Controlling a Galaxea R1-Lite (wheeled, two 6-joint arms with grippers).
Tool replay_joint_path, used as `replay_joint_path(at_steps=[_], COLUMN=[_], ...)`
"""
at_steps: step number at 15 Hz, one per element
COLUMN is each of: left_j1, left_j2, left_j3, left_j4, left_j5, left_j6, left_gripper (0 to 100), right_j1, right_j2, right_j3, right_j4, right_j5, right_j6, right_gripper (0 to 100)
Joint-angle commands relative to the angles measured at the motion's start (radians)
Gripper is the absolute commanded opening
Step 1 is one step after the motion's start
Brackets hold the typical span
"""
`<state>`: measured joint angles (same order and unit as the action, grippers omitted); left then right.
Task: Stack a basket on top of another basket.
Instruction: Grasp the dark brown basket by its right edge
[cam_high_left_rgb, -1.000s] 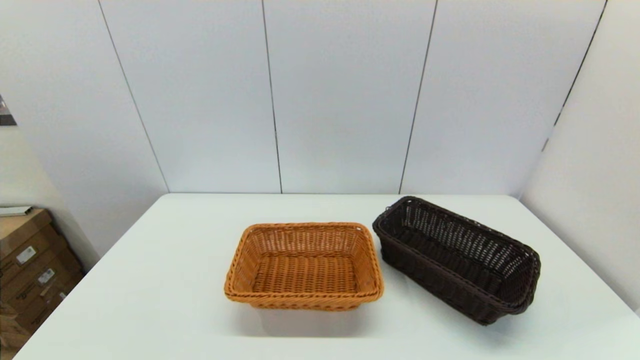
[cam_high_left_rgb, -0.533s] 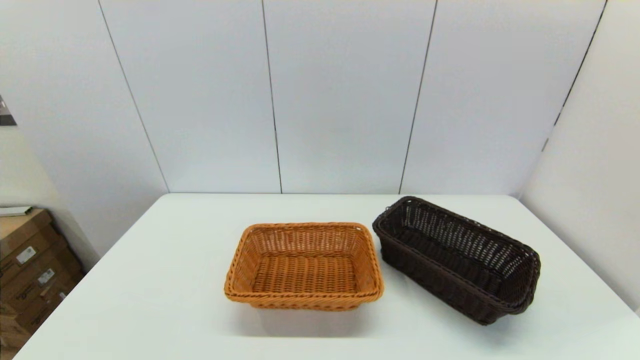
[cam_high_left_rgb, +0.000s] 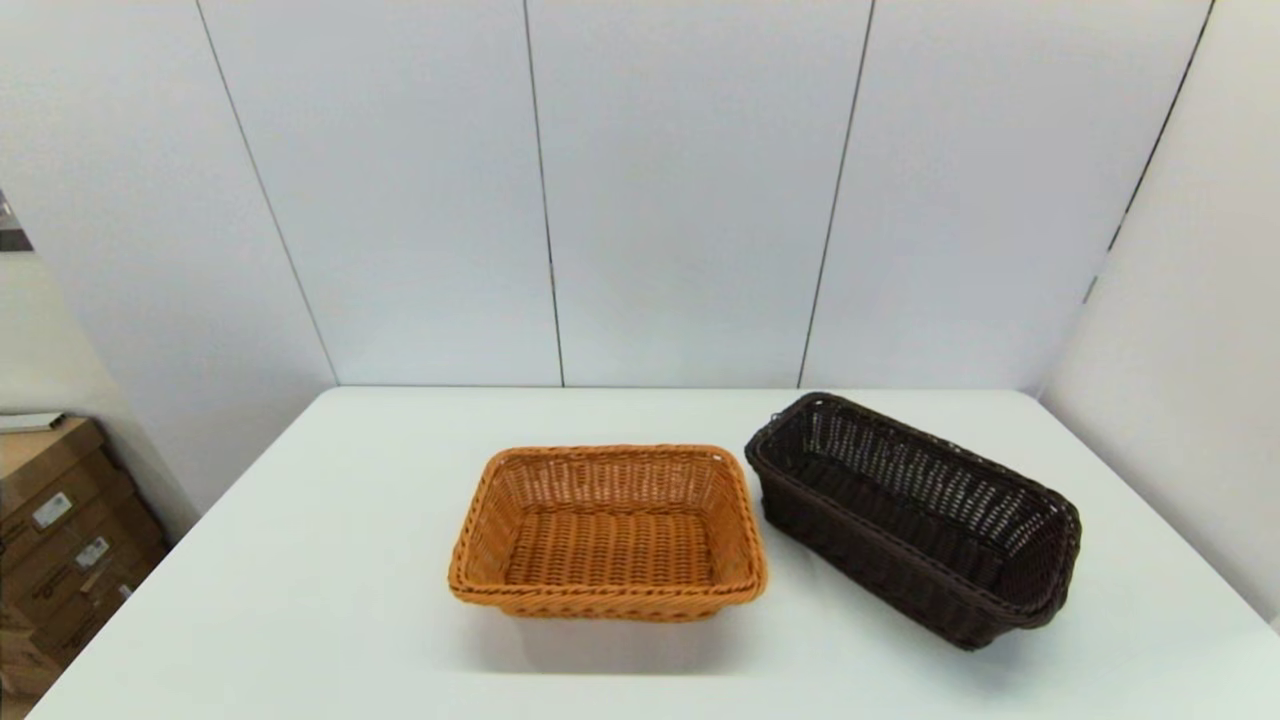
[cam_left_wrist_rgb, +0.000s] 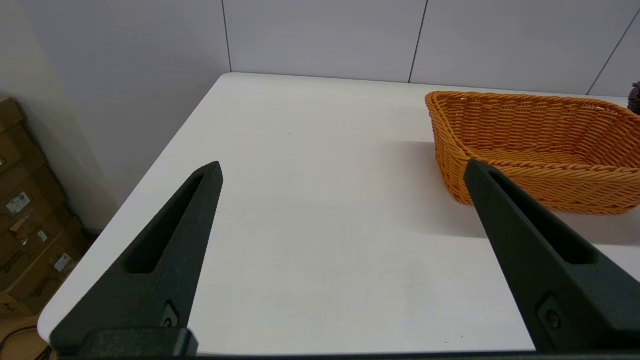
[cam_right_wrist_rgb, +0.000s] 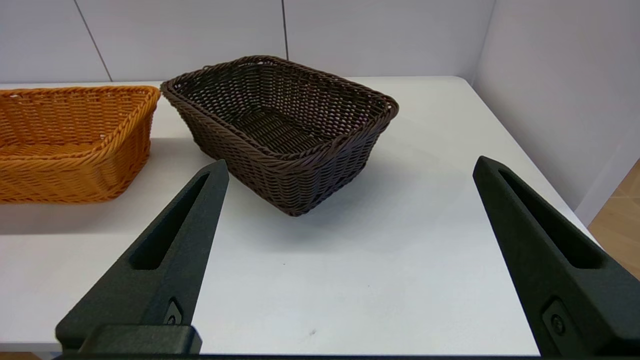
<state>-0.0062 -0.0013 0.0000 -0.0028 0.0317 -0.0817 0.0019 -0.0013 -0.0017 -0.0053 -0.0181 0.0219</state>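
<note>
The dark basket (cam_high_left_rgb: 915, 520) sits upright on the white surface (cam_high_left_rgb: 330, 560), turned at an angle, with one corner just beside the far right corner of the tan basket (cam_high_left_rgb: 608, 532); whether the two touch cannot be told. The tan basket stands square near the middle of the surface. Both are upright, side by side, neither on the other.

The right end effector (cam_right_wrist_rgb: 350, 167) is spread wide and holds nothing. It hangs above the near right part of the surface, and the dark basket lies ahead of it, framed between its two fingers (cam_right_wrist_rgb: 170, 250) but well apart from them. The tan basket is ahead and off to its left side.

The left end effector (cam_left_wrist_rgb: 342, 170) is also spread wide and grips nothing. It hangs above the near left part of the surface. The tan basket lies ahead and to its right, with one fingertip (cam_left_wrist_rgb: 525, 225) crossing in front of the basket's near corner in the wrist view, apart from it. A sliver of the dark basket shows past the tan one.

Neither end effector shows in the head view.

Cardboard boxes (cam_high_left_rgb: 60, 540) are stacked on the floor to the left of the surface, well beyond the left end effector. They carry small white labels, too small to read.
</note>
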Motion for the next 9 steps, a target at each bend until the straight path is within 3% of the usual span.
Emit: replay_joint_path(at_steps=[1, 9], left_j1=[0.000, 0.000], left_j2=[0.001, 0.001], left_j3=[0.000, 0.000], left_j4=[0.000, 0.000], left_j5=[0.001, 0.001], left_j6=[-0.001, -0.001], left_gripper=[100, 100], right_j1=[0.001, 0.001], right_j2=[0.001, 0.000], right_j3=[0.000, -0.001], right_j4=[0.001, 0.002], right_j5=[0.000, 0.000], right_j6=[-0.007, -0.007], right_gripper=[100, 100])
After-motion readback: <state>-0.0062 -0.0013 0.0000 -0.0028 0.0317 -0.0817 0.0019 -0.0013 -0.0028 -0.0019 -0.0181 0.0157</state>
